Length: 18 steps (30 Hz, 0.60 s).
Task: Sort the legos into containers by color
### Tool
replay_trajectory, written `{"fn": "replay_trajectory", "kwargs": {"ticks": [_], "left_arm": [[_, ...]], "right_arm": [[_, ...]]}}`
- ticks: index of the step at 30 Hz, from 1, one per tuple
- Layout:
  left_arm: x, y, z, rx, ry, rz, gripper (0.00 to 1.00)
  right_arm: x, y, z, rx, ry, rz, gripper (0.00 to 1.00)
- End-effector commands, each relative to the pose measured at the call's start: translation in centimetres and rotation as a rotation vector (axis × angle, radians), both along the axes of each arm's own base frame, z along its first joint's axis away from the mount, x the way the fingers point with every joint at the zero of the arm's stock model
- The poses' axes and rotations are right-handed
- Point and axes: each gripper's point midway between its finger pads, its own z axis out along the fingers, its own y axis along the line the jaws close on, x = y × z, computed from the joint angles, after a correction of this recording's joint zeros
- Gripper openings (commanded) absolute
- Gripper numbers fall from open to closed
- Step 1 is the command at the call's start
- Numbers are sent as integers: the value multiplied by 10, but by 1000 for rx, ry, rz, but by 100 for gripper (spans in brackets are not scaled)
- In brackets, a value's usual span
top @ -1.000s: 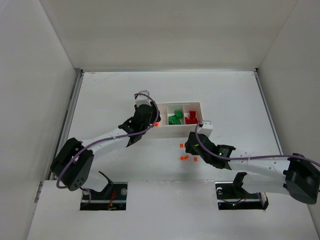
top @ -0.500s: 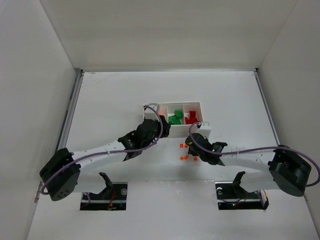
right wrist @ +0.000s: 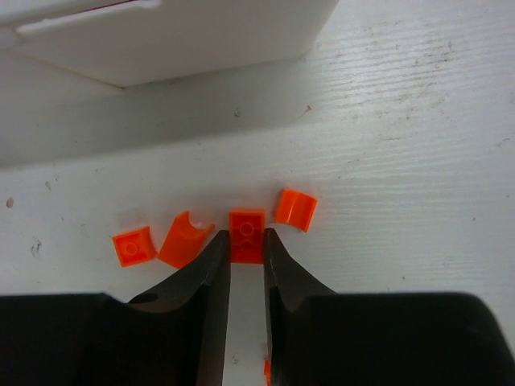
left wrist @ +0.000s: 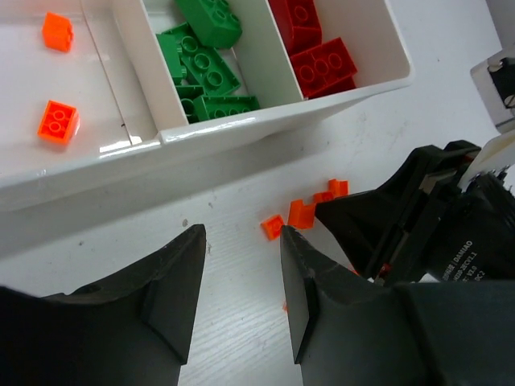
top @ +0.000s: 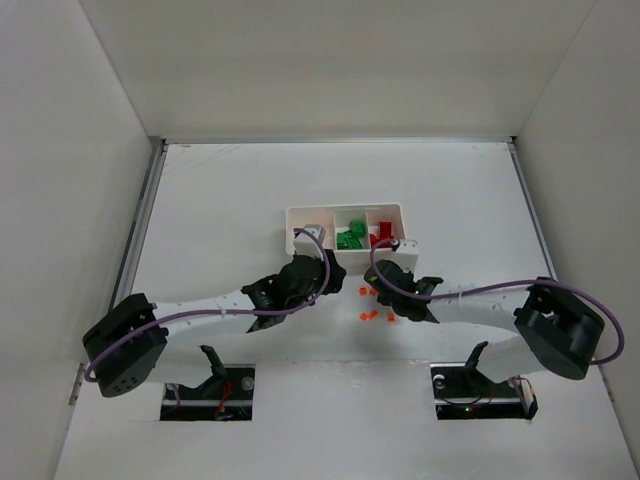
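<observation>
The white tray of containers [top: 345, 210] holds orange legos [left wrist: 58, 122] in its left compartment, green legos [left wrist: 208, 68] in the middle and red legos [left wrist: 322, 64] on the right. Loose orange bits [top: 370, 315] lie on the table in front of it. My right gripper [right wrist: 246, 245] is down on the table, shut on a small orange lego [right wrist: 246, 233], with other orange bits [right wrist: 185, 239] right beside it. My left gripper [left wrist: 241, 241] hovers open and empty over the table just in front of the tray wall [left wrist: 241, 133].
The two grippers are close together, with the right gripper [left wrist: 418, 233] just right of my left fingers. More orange bits [left wrist: 302, 213] lie between them. High white walls enclose the table on three sides. The tray's outer wall [right wrist: 177, 40] stands just beyond the right fingertips.
The left gripper drew back from the tray's left compartment toward the near side. The right gripper lowered to the orange bits and closed on one.
</observation>
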Motion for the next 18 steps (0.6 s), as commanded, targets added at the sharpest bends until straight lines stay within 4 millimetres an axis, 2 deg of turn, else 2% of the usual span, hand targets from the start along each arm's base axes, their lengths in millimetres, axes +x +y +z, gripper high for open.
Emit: {"fn": "replay_trajectory", "kwargs": {"ticks": [1, 7, 10, 13, 18], "left_arm": [[-1, -13, 14, -76, -16, -5, 39], [-18, -47, 12, -39, -31, -96, 43], [-23, -63, 4, -1, -38, -128, 45], [-24, -76, -3, 44, -53, -147, 46], [-15, -94, -17, 151, -111, -149, 46]], "right_arm": [[11, 0, 24, 37, -76, -43, 17], [-1, -21, 53, 123, -135, -80, 17], [2, -39, 61, 181, -173, -139, 17], [6, -48, 67, 229, -203, -175, 17], [11, -50, 73, 273, -227, -179, 17]]}}
